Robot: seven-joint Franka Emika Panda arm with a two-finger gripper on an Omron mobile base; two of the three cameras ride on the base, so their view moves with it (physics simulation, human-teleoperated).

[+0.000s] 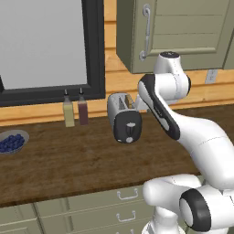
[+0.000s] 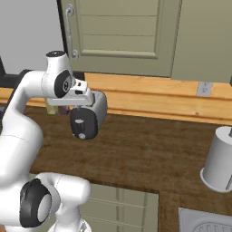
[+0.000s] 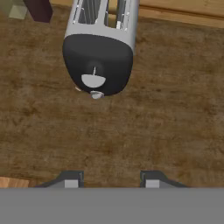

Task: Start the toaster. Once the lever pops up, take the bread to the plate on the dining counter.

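The toaster (image 1: 124,118) stands at the centre of the left base view on the dark wood counter (image 1: 68,164), its black end panel facing the camera, with two bottles (image 1: 76,108) just to its left and a bowl of blueberries (image 1: 12,141) at the left edge. In the hand view the gripper (image 3: 108,180) sits at the bottom with its fingertips (image 3: 71,179) apart and nothing between them, the toaster at upper centre with open slots on top
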